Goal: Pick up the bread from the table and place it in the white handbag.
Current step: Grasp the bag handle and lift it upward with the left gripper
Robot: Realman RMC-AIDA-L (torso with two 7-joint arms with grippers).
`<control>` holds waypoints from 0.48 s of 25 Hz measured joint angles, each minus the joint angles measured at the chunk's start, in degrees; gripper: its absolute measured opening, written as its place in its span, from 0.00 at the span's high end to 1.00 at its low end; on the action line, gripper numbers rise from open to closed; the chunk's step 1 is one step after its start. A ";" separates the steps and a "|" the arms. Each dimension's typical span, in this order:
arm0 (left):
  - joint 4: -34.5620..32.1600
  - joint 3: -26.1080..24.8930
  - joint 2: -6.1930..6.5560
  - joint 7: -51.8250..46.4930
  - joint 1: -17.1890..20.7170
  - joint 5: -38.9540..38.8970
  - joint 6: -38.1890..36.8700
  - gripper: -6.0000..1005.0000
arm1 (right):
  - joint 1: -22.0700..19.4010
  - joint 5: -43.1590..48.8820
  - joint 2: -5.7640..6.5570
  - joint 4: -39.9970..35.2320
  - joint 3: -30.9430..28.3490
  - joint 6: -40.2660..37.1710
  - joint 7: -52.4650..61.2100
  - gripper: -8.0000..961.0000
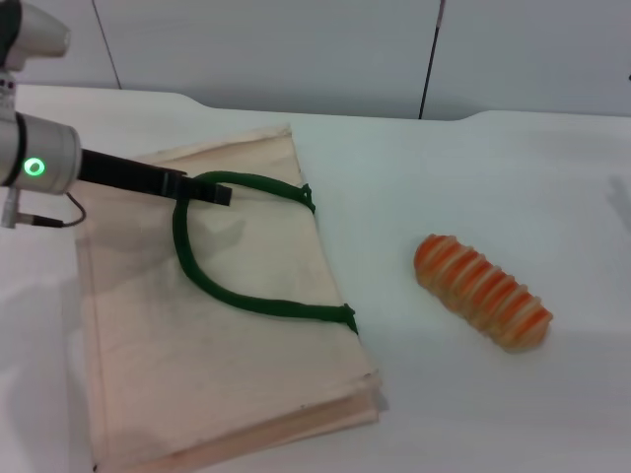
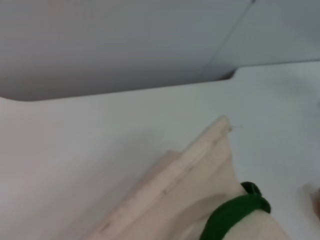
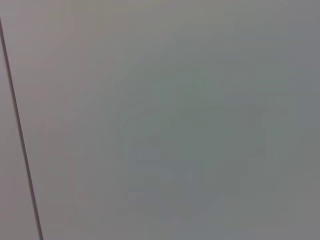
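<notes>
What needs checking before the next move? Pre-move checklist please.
1. Bread free to grasp: ok. It lies alone on the table, right of the bag, nothing touching it.
2. Left gripper at the green handle: ok. Its tip sits at the upper loop, over the bag.
3. Handle gripped: cannot tell. The fingers are not distinguishable.
4. White handbag open for the drop: not ok. It lies flat on the table, mouth closed.
5. Right gripper located: cannot tell. It is outside the head view, and its wrist camera shows only a plain grey wall.
6. Path from bread to bag mouth: ok. Bare tabletop between them.
</notes>
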State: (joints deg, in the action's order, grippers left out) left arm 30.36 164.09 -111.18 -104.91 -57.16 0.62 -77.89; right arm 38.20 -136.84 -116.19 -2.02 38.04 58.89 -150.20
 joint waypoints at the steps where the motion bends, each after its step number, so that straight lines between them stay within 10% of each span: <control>1: -0.61 0.00 0.04 -0.01 0.01 0.16 0.23 0.30 | 0.00 0.00 0.00 0.02 -0.03 0.00 0.02 0.07; 6: -2.61 0.00 0.39 -0.99 0.11 0.51 1.02 0.31 | 0.04 0.00 0.00 0.07 -0.07 0.00 0.09 0.07; 12: -2.77 0.00 0.53 -1.66 0.24 1.02 1.72 0.58 | 0.11 0.00 0.00 0.09 -0.07 -0.14 0.09 0.07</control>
State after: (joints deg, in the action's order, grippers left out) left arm 27.59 164.09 -110.65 -106.57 -56.92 1.64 -76.17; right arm 38.31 -136.84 -116.19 -1.93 37.96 58.74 -150.11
